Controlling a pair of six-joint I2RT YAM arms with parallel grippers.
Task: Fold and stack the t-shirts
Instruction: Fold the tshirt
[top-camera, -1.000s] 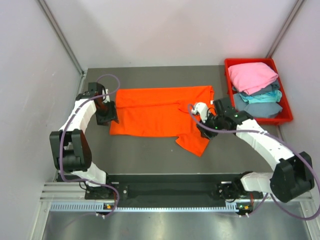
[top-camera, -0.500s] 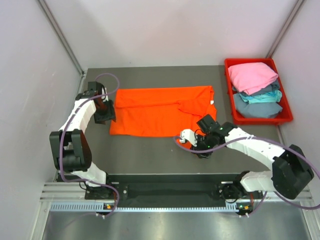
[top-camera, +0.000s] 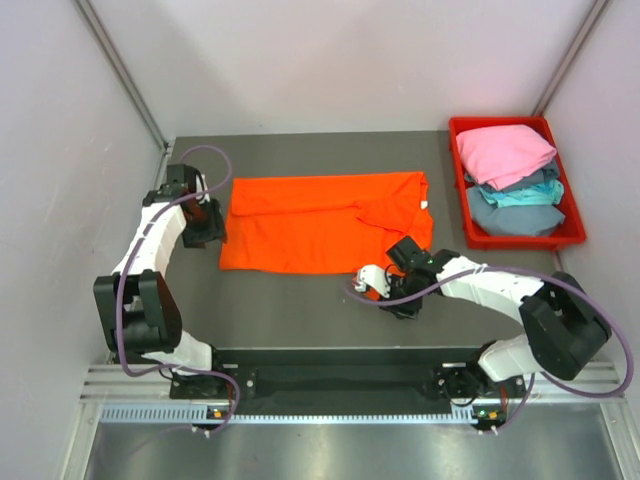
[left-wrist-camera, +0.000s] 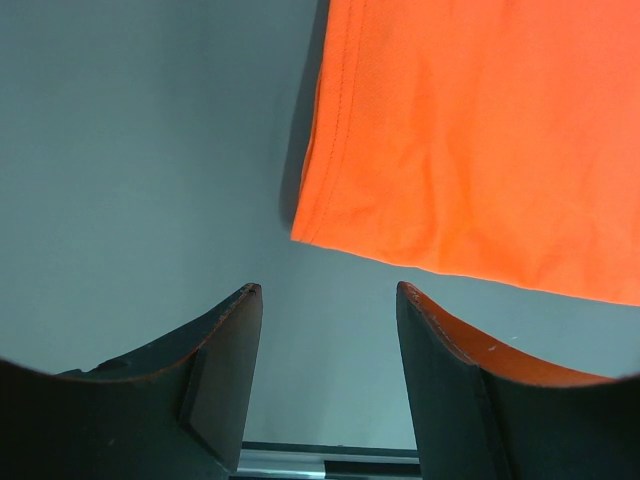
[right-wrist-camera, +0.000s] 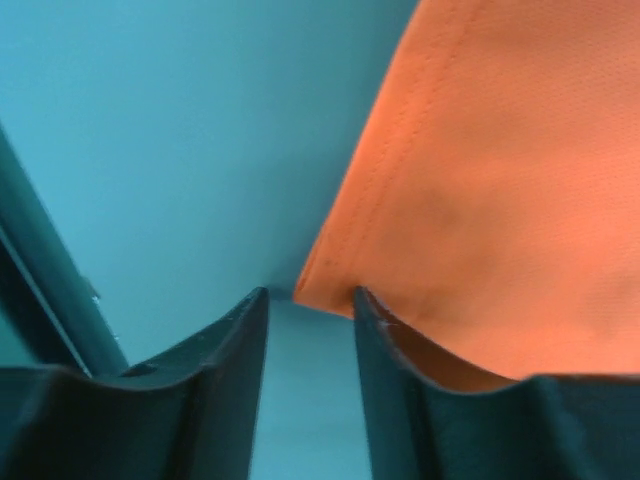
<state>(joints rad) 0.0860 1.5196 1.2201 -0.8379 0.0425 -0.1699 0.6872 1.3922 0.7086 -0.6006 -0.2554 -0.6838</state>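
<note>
The orange t-shirt (top-camera: 310, 225) lies partly folded on the dark table, its near right sleeve under my right arm. My left gripper (top-camera: 205, 226) is open and empty just off the shirt's left edge. In the left wrist view (left-wrist-camera: 325, 290) the shirt's corner (left-wrist-camera: 480, 130) lies ahead of the fingertips, apart from them. My right gripper (top-camera: 382, 290) is open and low at the sleeve's near corner. In the right wrist view (right-wrist-camera: 310, 292) the orange cloth corner (right-wrist-camera: 500, 150) touches the right fingertip, with its tip between the jaws. Folded pink (top-camera: 505, 150), light teal (top-camera: 520, 192) and grey-blue (top-camera: 520, 215) shirts are stacked in the bin.
The red plastic bin (top-camera: 457, 170) stands at the back right of the table. Grey walls close in the left, back and right sides. A metal rail (top-camera: 330, 385) runs along the near edge between the arm bases.
My right gripper has moved from the shirt's right side down and left to the near sleeve corner. My left gripper has shifted slightly left, off the shirt's edge.
</note>
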